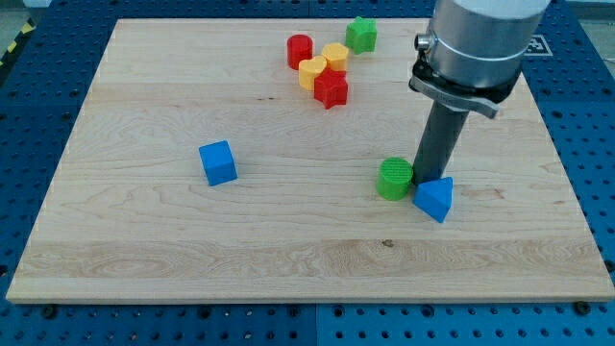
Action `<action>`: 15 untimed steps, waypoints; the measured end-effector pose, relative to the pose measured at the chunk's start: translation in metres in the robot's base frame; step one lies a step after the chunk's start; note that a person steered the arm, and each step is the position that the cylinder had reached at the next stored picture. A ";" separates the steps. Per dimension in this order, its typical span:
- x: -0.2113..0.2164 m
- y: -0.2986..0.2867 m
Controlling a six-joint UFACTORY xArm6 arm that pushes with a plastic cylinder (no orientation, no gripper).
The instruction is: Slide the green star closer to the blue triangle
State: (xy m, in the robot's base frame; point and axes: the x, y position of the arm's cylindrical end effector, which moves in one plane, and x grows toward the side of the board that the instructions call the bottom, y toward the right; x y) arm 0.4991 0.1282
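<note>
The green star (361, 35) lies near the view's top, right of centre, on the wooden board (144, 240). The blue triangle (434, 199) lies at the lower right of the board. My tip (424, 182) stands at the triangle's upper left edge, between it and a green cylinder (393, 179); it looks to touch both. The star is far above the tip, toward the view's top.
A cluster below-left of the star holds a red cylinder (300, 51), two yellow blocks (334, 56) (312, 71) and a red star (331, 89). A blue cube (218, 162) lies left of centre. The arm's grey body (478, 43) hangs over the upper right.
</note>
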 end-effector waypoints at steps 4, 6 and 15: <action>-0.107 0.000; -0.234 0.000; -0.277 -0.081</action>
State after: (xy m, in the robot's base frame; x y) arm 0.2222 0.0474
